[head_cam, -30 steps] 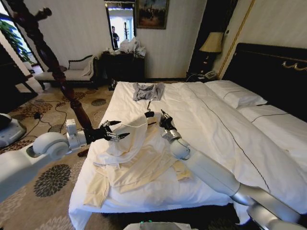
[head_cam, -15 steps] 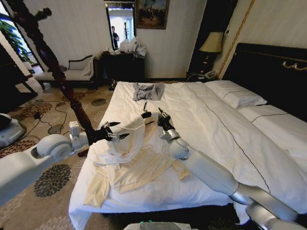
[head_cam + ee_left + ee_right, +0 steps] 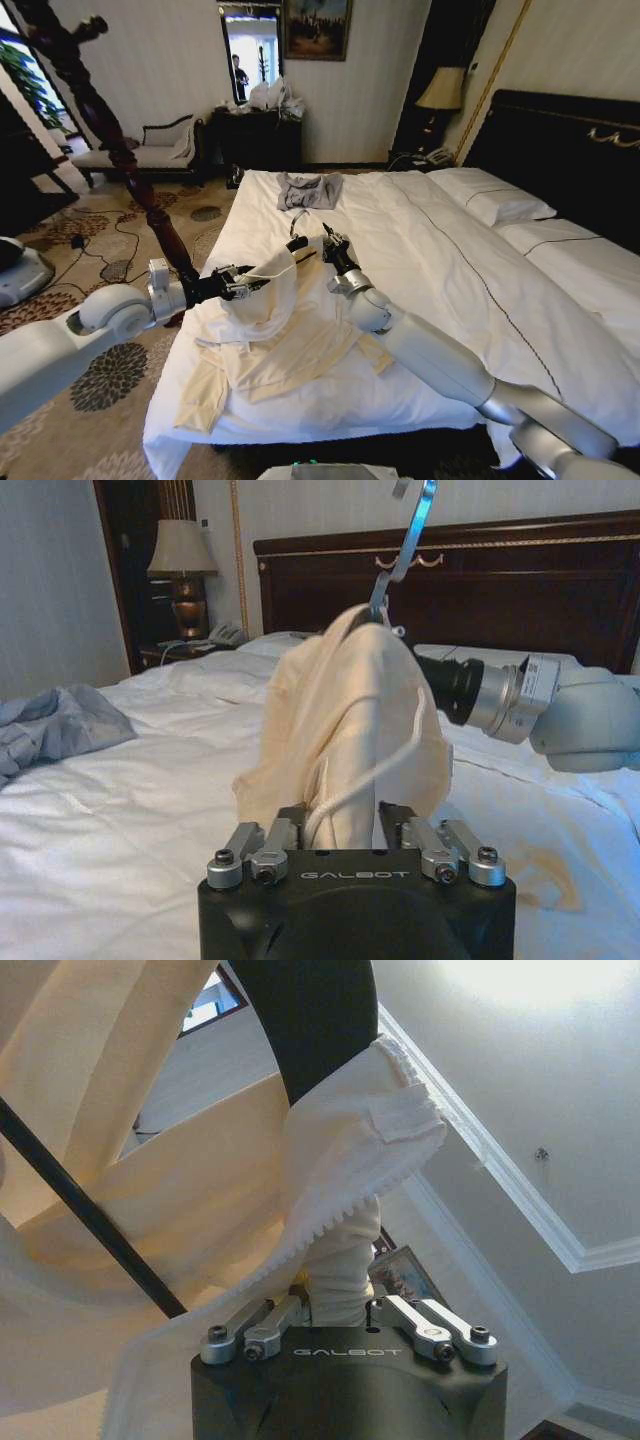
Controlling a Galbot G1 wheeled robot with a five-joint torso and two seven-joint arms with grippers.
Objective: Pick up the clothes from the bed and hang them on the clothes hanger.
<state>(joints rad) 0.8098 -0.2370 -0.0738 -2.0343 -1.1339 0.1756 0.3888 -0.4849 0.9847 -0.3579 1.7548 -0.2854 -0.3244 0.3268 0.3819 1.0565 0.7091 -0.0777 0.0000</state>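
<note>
I have my right gripper pinched on the thin, soft cream long-sleeved shirt (image 3: 268, 320), lifted near the white bed's (image 3: 450, 260) foot corner: left gripper (image 3: 240, 283) closing on its side fold, right gripper (image 3: 330, 252) at the collar by the slim black hanger (image 3: 90, 1215). It looks light and limp, so I'd grip seams.

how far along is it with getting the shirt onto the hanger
Partway. Done: the top of the cream shirt is lifted off the bed and draped over the black hanger, whose silver hook sticks up. In hand: the right end effector pinches shirt fabric, and the left end effector is closing on it. Left: the shirt's lower part and a sleeve lie on the sheets, and nothing is hung up.
</note>
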